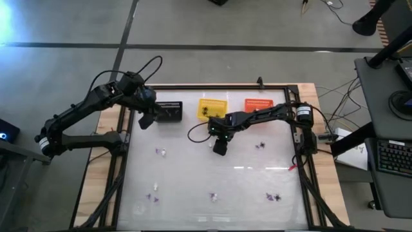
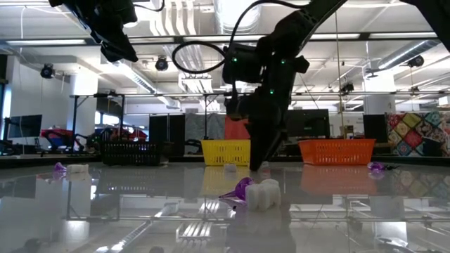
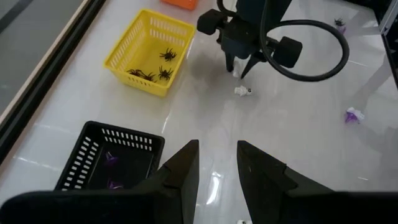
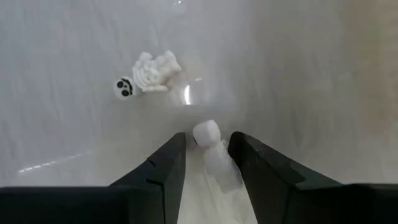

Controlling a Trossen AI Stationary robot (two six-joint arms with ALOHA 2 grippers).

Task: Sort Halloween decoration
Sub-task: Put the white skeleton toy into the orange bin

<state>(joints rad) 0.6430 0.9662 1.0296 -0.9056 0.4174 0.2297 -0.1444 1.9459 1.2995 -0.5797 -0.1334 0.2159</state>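
Between your right gripper's (image 4: 207,163) spread fingers lies a white skeleton trinket (image 4: 214,152), light and slippery; pinch its middle.

Right gripper (image 4: 205,158): white trinket (image 4: 214,155) between fingers, lower part hidden behind them; contact with pads cannot be told. In low view, fingertips visible below own dark wrist.

Left gripper (image 3: 216,163): base cut off by picture edge.

Black basket (image 3: 109,163): near corner hidden behind left finger; purple pieces inside too dim to name.

Scattered trinkets (image 1: 273,196) in high view: too small to tell shape.

Orange basket (image 3: 181,3): cut off by picture edge.
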